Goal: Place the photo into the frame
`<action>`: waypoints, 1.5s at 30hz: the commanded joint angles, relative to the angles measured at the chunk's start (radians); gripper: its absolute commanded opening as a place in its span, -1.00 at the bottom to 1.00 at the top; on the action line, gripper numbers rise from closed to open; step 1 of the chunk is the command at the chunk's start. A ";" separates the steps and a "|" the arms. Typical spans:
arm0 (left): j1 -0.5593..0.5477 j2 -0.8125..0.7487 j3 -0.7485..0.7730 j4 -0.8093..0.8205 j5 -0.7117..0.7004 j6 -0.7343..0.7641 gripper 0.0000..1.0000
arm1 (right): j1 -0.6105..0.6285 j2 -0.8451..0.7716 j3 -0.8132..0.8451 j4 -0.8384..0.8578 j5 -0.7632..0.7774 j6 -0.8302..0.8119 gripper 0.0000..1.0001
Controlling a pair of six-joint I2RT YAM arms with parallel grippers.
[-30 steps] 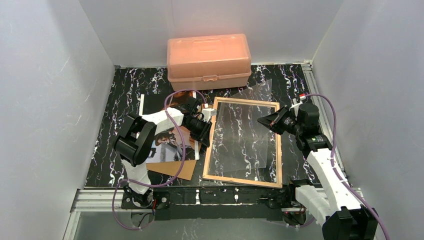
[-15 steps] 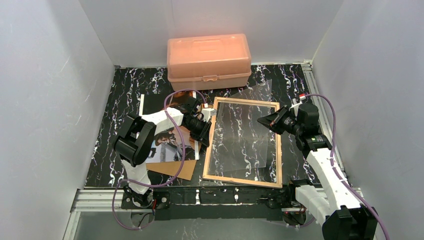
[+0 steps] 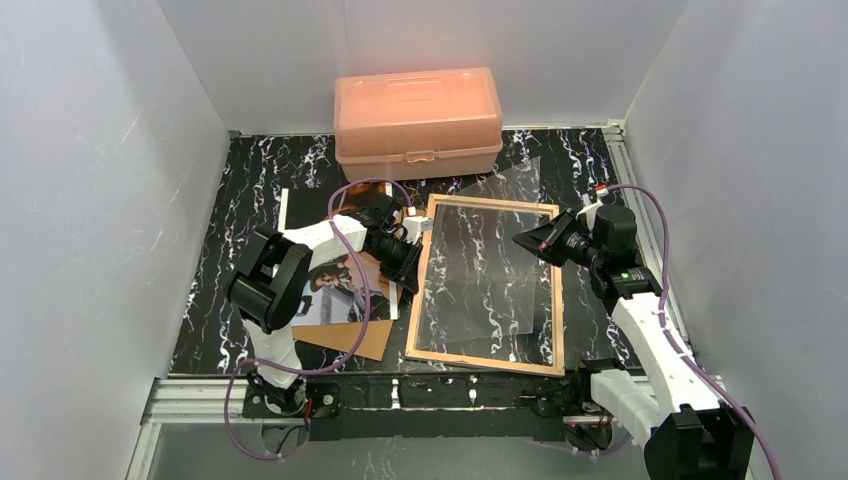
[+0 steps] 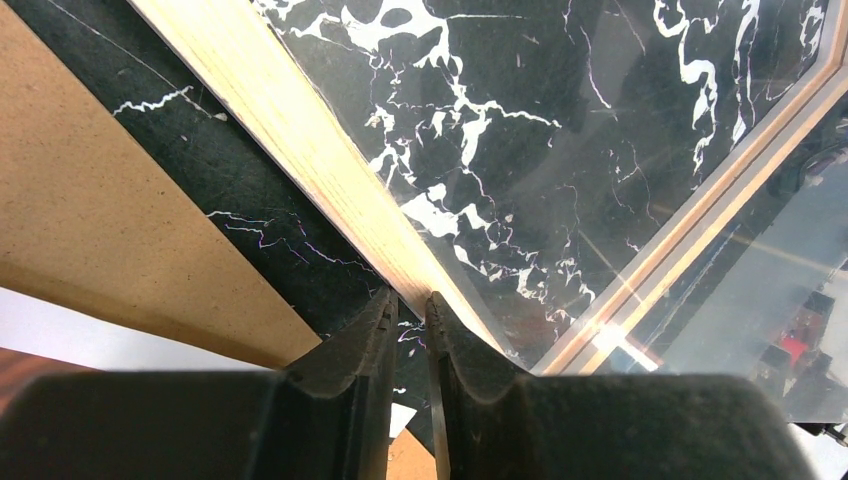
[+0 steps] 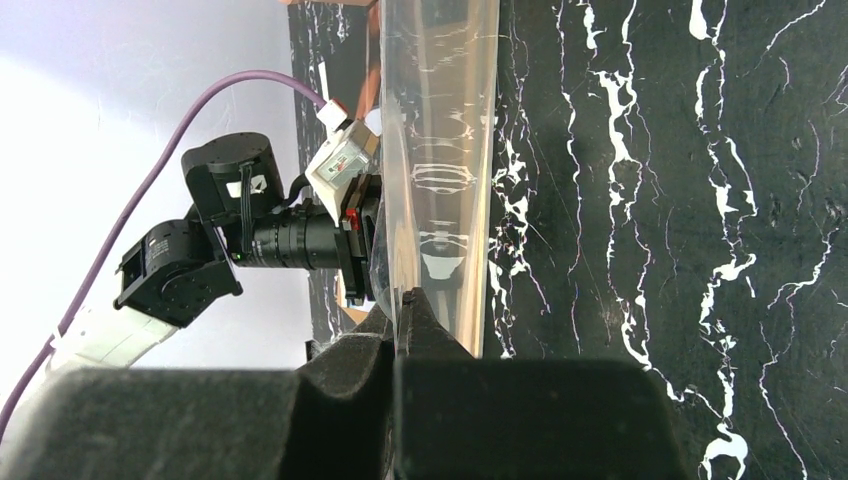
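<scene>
Photo lies left of frame, apparently atop a board.

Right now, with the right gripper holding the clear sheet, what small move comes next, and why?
Probably draw the right gripper toward the near edge and lower it, so the clear sheet settles inside the frame. The sheet lies skewed, its far corner overhanging the frame's far rail; the photo lies left of the frame.

Orange box, brown board, clear sheet
</scene>
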 commanded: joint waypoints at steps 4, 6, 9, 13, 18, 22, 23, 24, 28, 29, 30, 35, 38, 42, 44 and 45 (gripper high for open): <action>-0.004 -0.033 0.007 -0.039 -0.017 0.022 -0.72 | 0.005 0.016 0.006 0.056 -0.052 -0.026 -0.97; -0.004 -0.038 0.004 -0.037 -0.019 0.022 -0.73 | 0.005 0.027 0.010 0.060 -0.057 -0.039 -0.97; -0.004 -0.040 0.003 -0.038 -0.022 0.022 -0.77 | 0.005 0.041 0.017 0.058 -0.062 -0.060 -0.97; -0.004 -0.040 0.005 -0.039 -0.023 0.022 -0.78 | 0.005 0.049 0.014 0.058 -0.064 -0.075 -0.97; -0.004 -0.045 0.004 -0.039 -0.026 0.022 -0.83 | 0.006 0.054 0.011 0.050 -0.062 -0.092 -0.97; -0.004 -0.047 0.003 -0.039 -0.029 0.048 -0.85 | 0.005 0.044 0.013 0.046 -0.068 -0.108 -0.97; -0.004 -0.045 0.003 -0.040 -0.029 0.048 -0.86 | 0.006 0.041 0.012 0.047 -0.069 -0.109 -0.97; -0.004 -0.044 0.003 -0.040 -0.029 0.048 -0.87 | 0.005 0.036 0.010 0.045 -0.071 -0.106 -0.97; -0.004 -0.042 0.008 -0.043 -0.027 0.045 -0.87 | 0.006 0.019 0.005 0.041 -0.073 -0.101 -0.97; -0.004 -0.042 0.008 -0.043 -0.027 0.045 -0.87 | 0.005 0.016 0.004 0.041 -0.073 -0.099 -0.97; -0.005 -0.042 0.010 -0.044 -0.027 0.046 -0.88 | 0.004 0.014 0.003 0.041 -0.074 -0.094 -0.97; -0.004 -0.045 0.014 -0.050 -0.028 0.048 -0.89 | 0.007 0.006 -0.004 0.049 -0.076 -0.078 -0.97; -0.004 -0.044 0.015 -0.050 -0.027 0.047 -0.90 | 0.006 0.004 -0.011 0.058 -0.078 -0.072 -0.97; -0.004 -0.039 0.018 -0.052 -0.024 0.045 -0.91 | 0.011 0.010 -0.004 0.067 -0.083 -0.071 -0.97; -0.004 -0.038 0.020 -0.054 -0.026 0.047 -0.92 | 0.015 0.014 -0.002 0.069 -0.082 -0.074 -0.97; -0.004 -0.038 0.022 -0.056 -0.025 0.048 -0.93 | 0.015 0.017 -0.001 0.071 -0.082 -0.075 -0.97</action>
